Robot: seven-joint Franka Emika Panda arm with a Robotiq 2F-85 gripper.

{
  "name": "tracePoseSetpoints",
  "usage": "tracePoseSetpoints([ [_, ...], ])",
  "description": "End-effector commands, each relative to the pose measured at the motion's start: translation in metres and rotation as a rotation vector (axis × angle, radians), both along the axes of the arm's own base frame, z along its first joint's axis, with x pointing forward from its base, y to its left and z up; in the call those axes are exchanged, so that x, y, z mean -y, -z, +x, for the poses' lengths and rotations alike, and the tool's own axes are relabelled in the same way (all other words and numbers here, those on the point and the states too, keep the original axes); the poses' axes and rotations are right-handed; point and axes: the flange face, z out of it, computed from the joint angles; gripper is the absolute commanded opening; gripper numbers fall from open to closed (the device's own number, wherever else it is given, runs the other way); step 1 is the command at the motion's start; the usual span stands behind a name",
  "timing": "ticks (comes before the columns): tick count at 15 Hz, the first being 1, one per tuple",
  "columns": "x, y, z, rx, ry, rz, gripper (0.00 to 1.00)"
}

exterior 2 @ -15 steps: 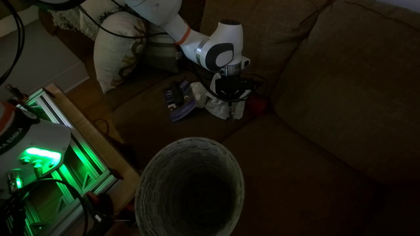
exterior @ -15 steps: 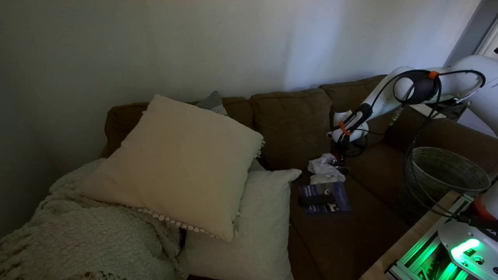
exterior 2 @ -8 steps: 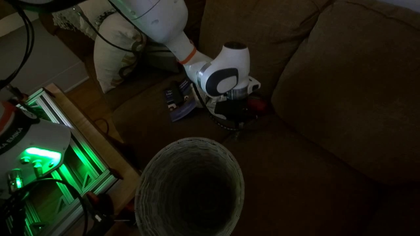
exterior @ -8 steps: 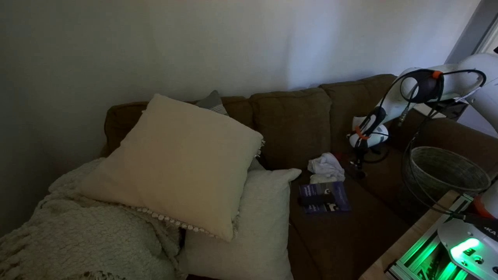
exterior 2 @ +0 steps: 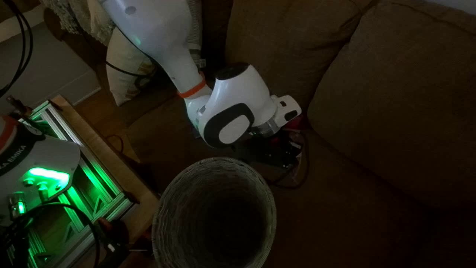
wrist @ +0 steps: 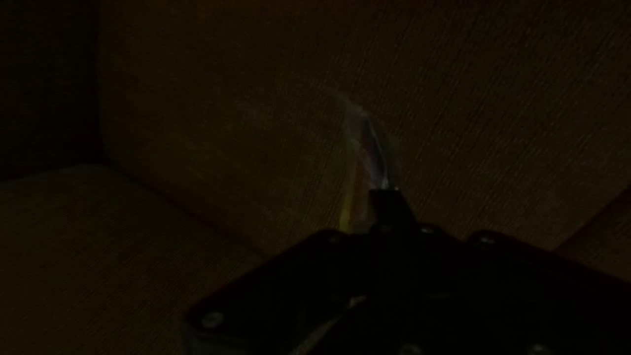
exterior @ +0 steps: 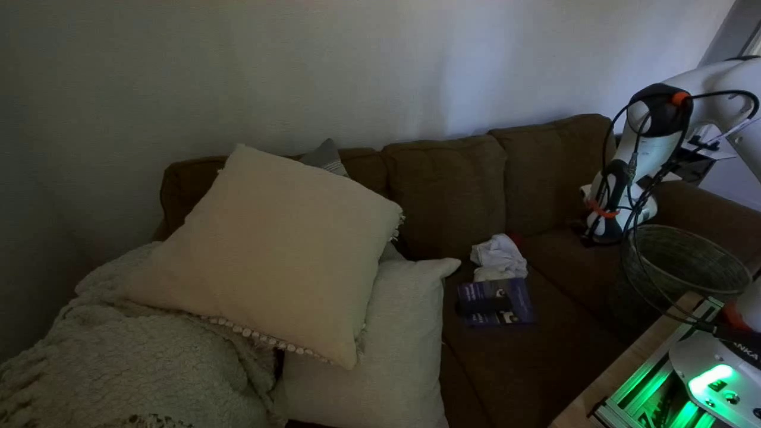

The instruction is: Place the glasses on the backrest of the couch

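The brown couch has a backrest of squarish cushions along the wall; the backrest also shows in an exterior view. My gripper points at brown couch fabric in the wrist view, its fingertips together. A clear, shiny thing with yellow and reddish edges sticks out from the fingertips. The picture is too dark to tell whether it is the glasses. In an exterior view my gripper hangs tilted above the seat, behind the basket. No other glasses show clearly.
A wicker basket stands close to the gripper. A white cloth, a red thing and a blue book with a black thing on it lie on the seat. Cream pillows and a fleecy blanket cover the far end.
My gripper has moved away from the white cloth, along the seat towards the basket, and has tilted. The cloth, book and pillows have not moved.
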Motion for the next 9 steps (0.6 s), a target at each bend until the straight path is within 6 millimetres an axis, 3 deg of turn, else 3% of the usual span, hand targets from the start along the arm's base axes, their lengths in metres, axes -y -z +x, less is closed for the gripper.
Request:
tracePoseSetpoints([
  [1, -0.019, -0.057, -0.025, 0.071, 0.05, -0.004, 0.0],
  [6, -0.051, -0.143, -0.018, 0.197, 0.038, -0.114, 0.0],
  [9, -0.072, -0.188, 0.0, 0.245, -0.047, -0.225, 0.0],
])
